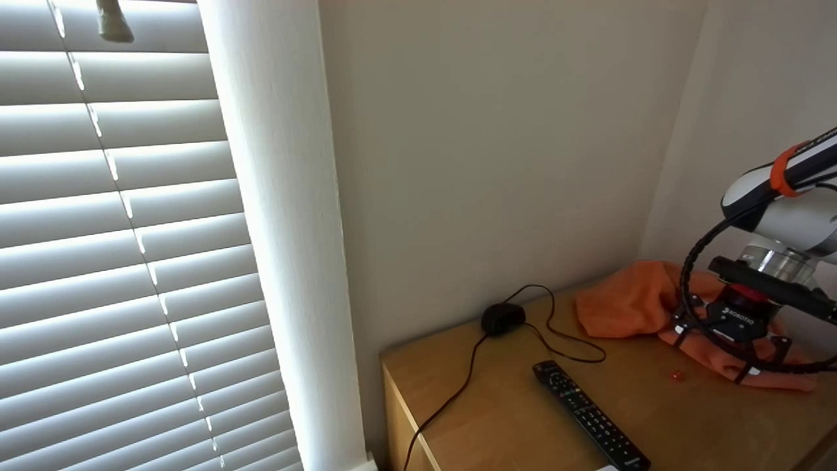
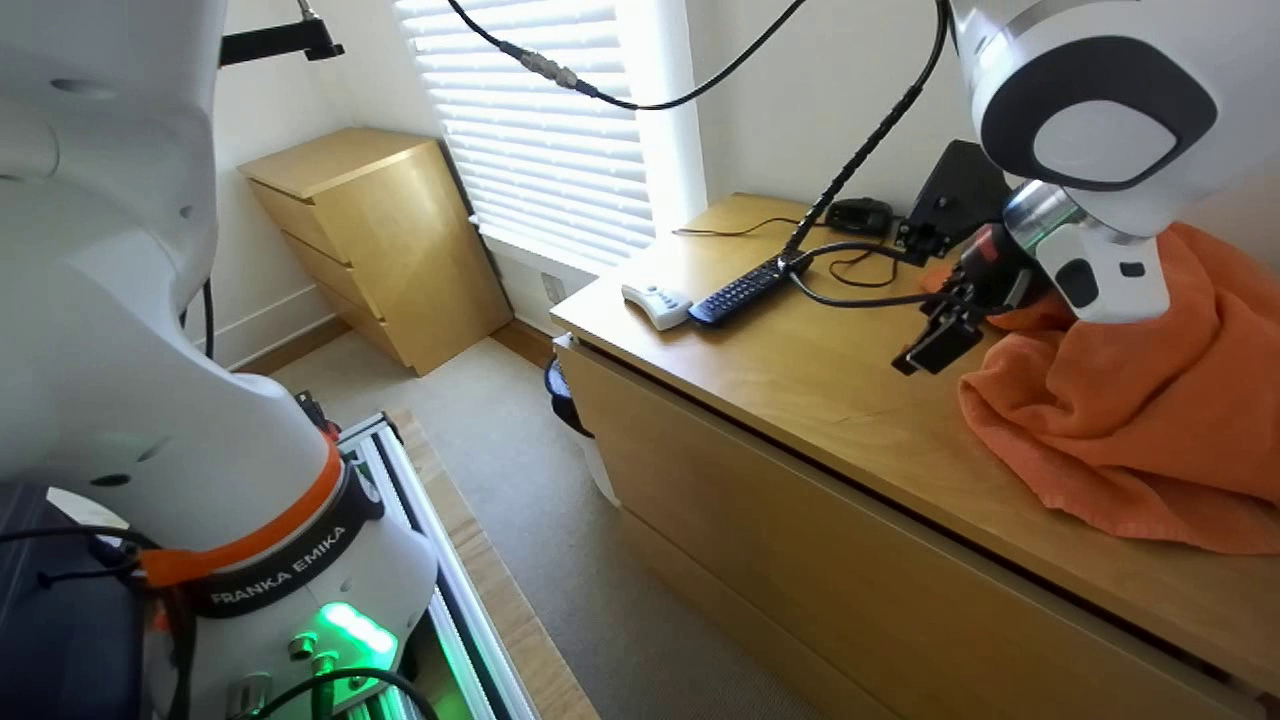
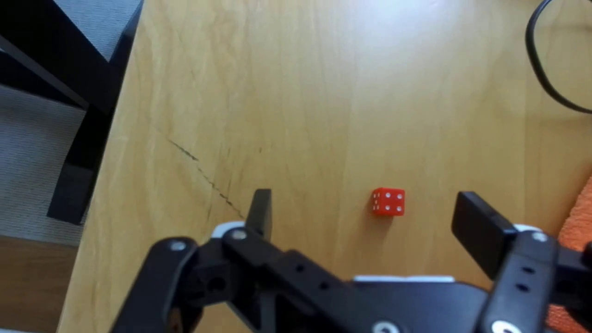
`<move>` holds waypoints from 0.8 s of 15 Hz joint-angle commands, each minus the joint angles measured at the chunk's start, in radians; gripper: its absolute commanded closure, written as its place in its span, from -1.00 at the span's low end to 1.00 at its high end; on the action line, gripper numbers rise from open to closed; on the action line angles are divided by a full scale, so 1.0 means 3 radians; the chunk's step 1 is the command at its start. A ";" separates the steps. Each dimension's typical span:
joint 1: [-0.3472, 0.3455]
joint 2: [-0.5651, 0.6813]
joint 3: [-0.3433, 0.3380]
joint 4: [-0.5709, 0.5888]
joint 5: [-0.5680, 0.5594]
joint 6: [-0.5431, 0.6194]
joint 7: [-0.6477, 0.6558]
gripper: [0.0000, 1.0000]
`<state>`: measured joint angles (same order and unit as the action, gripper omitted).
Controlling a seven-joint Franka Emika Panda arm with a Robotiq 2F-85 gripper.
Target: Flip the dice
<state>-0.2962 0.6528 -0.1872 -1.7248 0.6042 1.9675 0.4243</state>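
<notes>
Red, with white pips, the die [image 3: 388, 201] sits on the wooden dresser top [image 3: 296, 92] in the wrist view, the face with four pips turned toward the camera. The gripper [image 3: 363, 203] shows along the bottom edge, its two fingers [image 3: 481, 233] spread well apart and nothing held between them. Seen from here, the die lies in the gap between the fingers, touching neither, and nearer the finger toward the picture's right. Dark scratches [image 3: 184, 150] mark the wood on the left, a black cable [image 3: 534, 55] bends at the upper right, and an orange cloth [image 3: 580, 217] reaches in from the right edge.

In an exterior view the die is a tiny red spot on the wood, near the gripper and the cloth. A black remote control [image 1: 588, 412] lies at a slant, well apart from the die, and a black device [image 1: 503, 318] sits close to the wall [image 1: 510, 163], with a dark cord [image 1: 471, 373] trailing over the dresser's edge. Slatted blinds [image 1: 144, 261] fill the left side.

In an exterior view the gripper slants down over the dresser top beside the heaped cloth, and a white handheld controller [image 2: 657, 305] lies just beside the remote control. Green light [image 2: 358, 628] glows on the arm's base [image 2: 230, 640].
</notes>
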 commanded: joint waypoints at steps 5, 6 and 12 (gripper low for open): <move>-0.0097 0.0404 0.0048 0.0403 0.0241 -0.0181 0.0201 -0.55; -0.0101 0.0435 0.0051 0.0435 0.0259 -0.0189 0.0214 -0.63; -0.0126 0.0551 0.0070 0.0577 0.0410 -0.0253 0.0240 -0.28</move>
<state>-0.3095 0.7871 -0.1806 -1.5949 0.6933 1.9274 0.4841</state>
